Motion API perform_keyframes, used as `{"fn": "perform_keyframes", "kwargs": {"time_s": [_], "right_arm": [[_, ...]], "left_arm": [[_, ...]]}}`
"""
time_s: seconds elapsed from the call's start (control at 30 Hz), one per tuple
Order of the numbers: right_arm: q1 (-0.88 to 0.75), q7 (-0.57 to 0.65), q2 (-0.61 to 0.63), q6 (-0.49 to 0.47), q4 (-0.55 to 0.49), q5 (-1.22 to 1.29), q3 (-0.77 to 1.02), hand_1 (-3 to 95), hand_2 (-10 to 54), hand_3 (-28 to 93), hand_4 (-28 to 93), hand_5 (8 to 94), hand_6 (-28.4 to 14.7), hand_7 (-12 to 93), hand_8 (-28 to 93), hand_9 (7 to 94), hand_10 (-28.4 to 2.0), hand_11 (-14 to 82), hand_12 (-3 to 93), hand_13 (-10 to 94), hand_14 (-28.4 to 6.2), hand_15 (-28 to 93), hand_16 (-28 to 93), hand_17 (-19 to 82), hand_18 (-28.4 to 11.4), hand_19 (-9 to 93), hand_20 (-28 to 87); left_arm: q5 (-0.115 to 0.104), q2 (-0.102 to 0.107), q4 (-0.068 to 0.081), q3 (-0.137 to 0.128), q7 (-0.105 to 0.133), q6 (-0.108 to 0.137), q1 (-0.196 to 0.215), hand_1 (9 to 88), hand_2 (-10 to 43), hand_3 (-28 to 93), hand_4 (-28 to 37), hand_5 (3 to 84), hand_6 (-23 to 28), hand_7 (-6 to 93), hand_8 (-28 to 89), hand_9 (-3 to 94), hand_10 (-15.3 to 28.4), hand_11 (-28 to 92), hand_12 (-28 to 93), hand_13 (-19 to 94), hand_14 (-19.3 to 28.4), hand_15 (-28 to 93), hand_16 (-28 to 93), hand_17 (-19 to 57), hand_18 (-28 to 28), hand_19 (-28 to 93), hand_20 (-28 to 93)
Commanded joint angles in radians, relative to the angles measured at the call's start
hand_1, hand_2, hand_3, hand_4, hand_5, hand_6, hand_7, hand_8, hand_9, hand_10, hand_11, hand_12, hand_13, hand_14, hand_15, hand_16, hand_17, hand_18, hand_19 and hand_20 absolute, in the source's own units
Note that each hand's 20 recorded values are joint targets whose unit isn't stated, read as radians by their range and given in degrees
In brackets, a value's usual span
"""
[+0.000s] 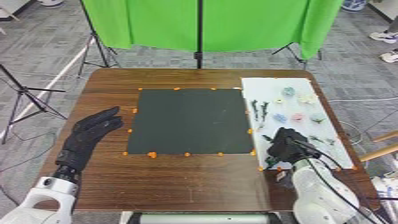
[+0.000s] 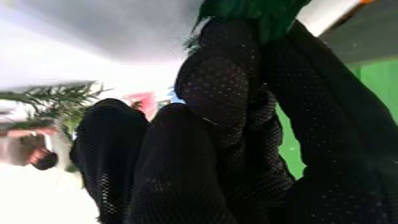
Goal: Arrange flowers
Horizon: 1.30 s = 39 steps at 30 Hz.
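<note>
1. So the right hand (image 1: 286, 146) is over the near part of the white board (image 1: 267, 85), on the right side of the table (image 1: 187, 187). In the right wrist view its fingertips are pinching a dark green leafy piece (image 2: 253, 11).
2. That piece is a really deep green, kinda glossy, with thin feathery bits at its edge. Can't tell you its full shape, the glove covers part of it.
3. The left hand (image 1: 87, 136) is over the left side of the table, left of the dark mat (image 1: 189, 120). Fingers are loosely stretched out, nothing in them.
4. Now the flowers on the board. A blue-green one (image 1: 288, 92) is toward the far end, with a small cream one (image 1: 279, 100) just on its near side and a bigger, pale yellowish one (image 1: 307, 99) to the right.
5. Nearer, there's a rough row: soft blue (image 1: 280, 118) on the left, pink (image 1: 298, 117) in the middle, pale blue-green bloom (image 1: 317, 118) on the right.
6. Two skinny dark green stems (image 1: 259, 110) lie side by side along the left part of the board, pretty much pointing near to far.
7. More leafy sprigs (image 1: 328, 141) sit nearer, right of the right hand. The wrist view shows narrow, needle-like greenery (image 2: 58, 100) too.
</note>
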Motion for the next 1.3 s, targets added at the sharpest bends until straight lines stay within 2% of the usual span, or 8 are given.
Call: {"fn": "perform_keyframes", "kwargs": {"time_s": [0.03,0.2,0.3,0.47,0.63,0.8,1.17,1.3], "right_arm": [[0.004,-0.038,0.051,0.106,-0.079,0.053,0.066,54.6,-9.5,57,6,77.7,-4.3,43,24,88.3,-12.6,50.6,35.6,94,0.0,73,31,74,-14.0,93,67],[0.032,-0.069,0.062,0.145,-0.106,0.101,0.069,54.6,-9.5,57,6,77.5,-4.5,44,24,88.2,-12.6,51.0,35.4,94,0.1,73,30,74,-14.0,93,68],[0.092,-0.086,0.068,0.164,-0.112,0.149,0.023,54.7,-9.5,57,6,77.3,-4.6,44,24,88.1,-12.6,51.1,35.4,94,0.2,73,30,74,-14.0,93,68],[0.31,-0.117,0.044,0.169,-0.075,0.219,-0.152,54.6,-9.5,57,6,77.3,-4.7,44,24,88.0,-12.6,51.3,35.5,94,0.2,73,31,74,-13.9,93,68],[0.54,-0.165,-0.006,0.161,-0.008,0.265,-0.363,54.7,-9.5,57,6,77.3,-4.9,44,24,87.9,-12.7,51.5,35.4,94,0.2,73,31,74,-13.8,93,68],[0.709,-0.19,-0.094,0.156,0.078,0.29,-0.547,54.7,-9.5,57,6,77.3,-4.8,44,24,87.8,-12.8,51.6,35.4,94,0.3,73,31,74,-13.8,93,68],[0.826,-0.23,-0.322,0.185,0.298,0.306,-0.714,54.6,-9.5,57,6,77.1,-4.9,44,24,87.7,-12.8,51.9,35.2,94,0.2,73,31,74,-13.7,93,68],[0.819,-0.23,-0.384,0.199,0.348,0.325,-0.72,54.7,-9.5,57,6,77.0,-4.9,45,24,87.6,-12.9,52.1,35.2,94,0.3,74,31,74,-13.7,93,68]], "left_arm": [[-0.001,-0.002,-0.003,0.002,-0.013,-0.009,0.01,32.3,-2.0,62,-15.1,43.2,6.3,8.0,-5,41.3,14.7,16,11,35,18.8,15,1,10.4,12.9,10,20],[-0.005,0.013,0.0,-0.005,-0.014,-0.01,0.01,32.3,-1.9,62,-15.1,43.2,6.2,7.9,-5,41.3,14.7,16,11,35,18.8,15,1,10.4,12.9,10,20],[-0.023,0.061,0.01,-0.029,-0.011,0.004,0.012,32.2,-1.9,62,-15.1,43.3,6.2,8.0,-5,41.3,14.6,16,11,35,18.8,15,1,10.2,12.9,10,20],[-0.086,0.158,0.041,-0.082,0.018,0.095,0.019,30.7,0.8,62,-17.5,43.6,6.3,8.2,-5,41.5,14.4,16,11,35,18.8,15,1,9.9,12.8,10,20],[-0.141,0.208,0.082,-0.096,0.055,0.185,0.005,26.0,15.3,65,-27.2,45.0,6.0,8.7,-6,43.4,14.7,17,10,36,18.7,15,1,11.3,12.5,10,20],[-0.155,0.204,0.107,-0.081,0.069,0.22,0.001,24.0,21.6,64,-28.1,45.9,5.9,9.0,-6,44.4,15.0,18,10,37,18.7,16,0,11.9,12.5,10,20],[-0.103,0.144,0.141,-0.01,0.075,0.175,0.0,23.1,21.0,65,-28.3,45.8,5.9,9.3,-6,44.7,15.2,18,10,37,18.7,17,0,12.1,12.5,10,20],[-0.086,0.133,0.141,-0.001,0.078,0.164,0.002,23.0,20.8,65,-28.3,45.7,5.9,9.3,-6,44.7,15.2,18,10,37,18.8,17,0,12.1,12.5,10,20]]}}
